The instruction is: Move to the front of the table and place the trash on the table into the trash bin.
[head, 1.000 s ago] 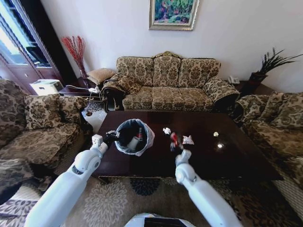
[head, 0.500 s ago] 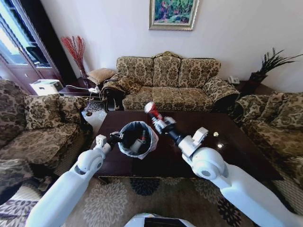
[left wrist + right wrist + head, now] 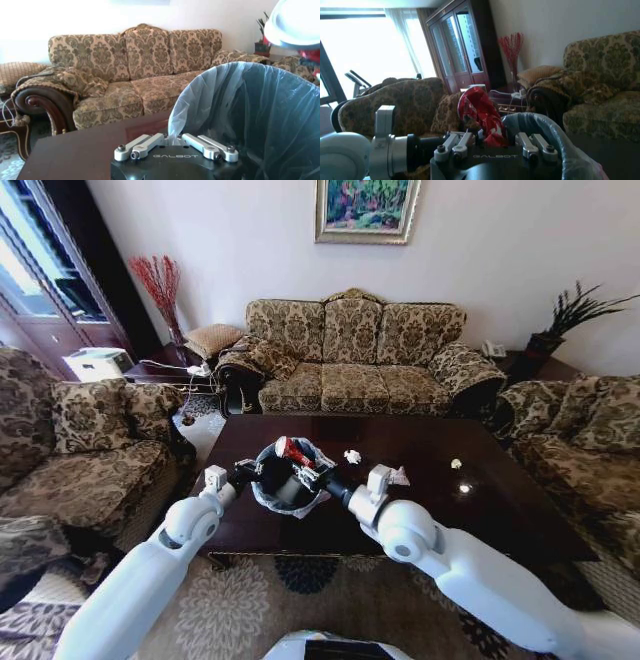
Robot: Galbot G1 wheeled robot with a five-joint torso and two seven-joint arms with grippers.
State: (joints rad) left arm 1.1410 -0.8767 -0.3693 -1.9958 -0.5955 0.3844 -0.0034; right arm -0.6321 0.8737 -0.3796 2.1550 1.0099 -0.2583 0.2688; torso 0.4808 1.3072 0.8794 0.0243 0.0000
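Observation:
The black trash bin with its whitish liner stands on the left part of the dark wooden table. My left gripper is shut on the bin's near-left rim; the left wrist view shows its fingers pinching the liner of the trash bin. My right gripper reaches over the bin's opening, shut on a crushed red-white can. That can sticks up from the right gripper. More trash lies on the table: a paper wad, a white wrapper and a small wad.
A patterned sofa stands behind the table, with armchairs at the left and right. A small side table with cables is at the back left. A rug lies under the table's near edge.
My right arm lifted the red-white can off the table, swung it left and lowered it over the bin's opening. The left gripper kept its hold on the bin's rim.

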